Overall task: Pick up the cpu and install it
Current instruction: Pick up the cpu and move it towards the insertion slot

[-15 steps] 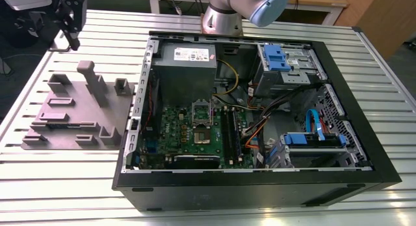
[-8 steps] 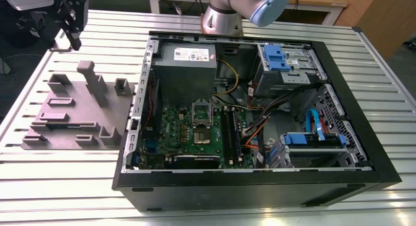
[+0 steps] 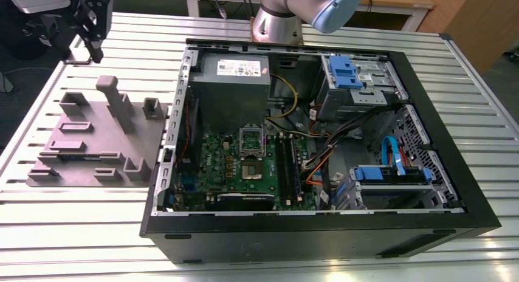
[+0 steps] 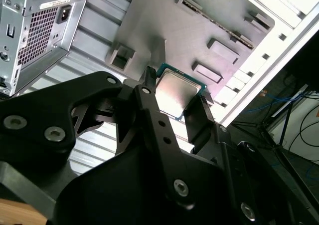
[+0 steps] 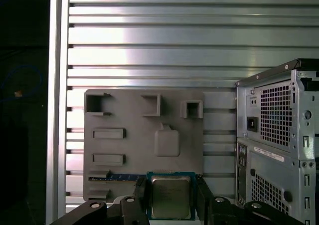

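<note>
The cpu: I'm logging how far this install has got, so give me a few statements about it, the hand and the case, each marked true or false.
1. The hand grips the cpu between its fingers. True.
2. The cpu is already seated inside the case. False: it is in the hand, outside the case.
3. The case lies on its side with its inside exposed. True.
4. The hand is reaching into the case. False: it is beside the case, by the grey fixture plate.

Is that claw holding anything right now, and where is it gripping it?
Yes: the gripper holds the cpu, its fingers pressed on two opposite edges, the metal top left bare.
</note>
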Robot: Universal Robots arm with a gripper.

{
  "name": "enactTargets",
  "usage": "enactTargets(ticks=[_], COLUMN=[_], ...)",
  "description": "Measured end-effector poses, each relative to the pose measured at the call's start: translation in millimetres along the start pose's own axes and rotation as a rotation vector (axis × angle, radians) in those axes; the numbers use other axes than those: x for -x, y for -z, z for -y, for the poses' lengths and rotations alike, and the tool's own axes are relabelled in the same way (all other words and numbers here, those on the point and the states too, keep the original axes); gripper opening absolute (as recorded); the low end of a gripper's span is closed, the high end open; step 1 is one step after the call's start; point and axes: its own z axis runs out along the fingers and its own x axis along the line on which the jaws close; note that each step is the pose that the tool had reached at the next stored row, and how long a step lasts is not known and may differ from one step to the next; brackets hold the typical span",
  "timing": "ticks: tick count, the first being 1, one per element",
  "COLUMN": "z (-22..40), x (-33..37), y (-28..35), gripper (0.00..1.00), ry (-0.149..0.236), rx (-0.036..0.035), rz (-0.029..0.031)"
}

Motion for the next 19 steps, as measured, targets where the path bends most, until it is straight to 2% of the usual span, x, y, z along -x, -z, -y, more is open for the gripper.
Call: enactTargets(ticks=[19], z=[0.0], x=[5.8], y=[0.1], gripper=[0.47], ry=[0.000], rx=[-0.0001], rz=[-0.0001])
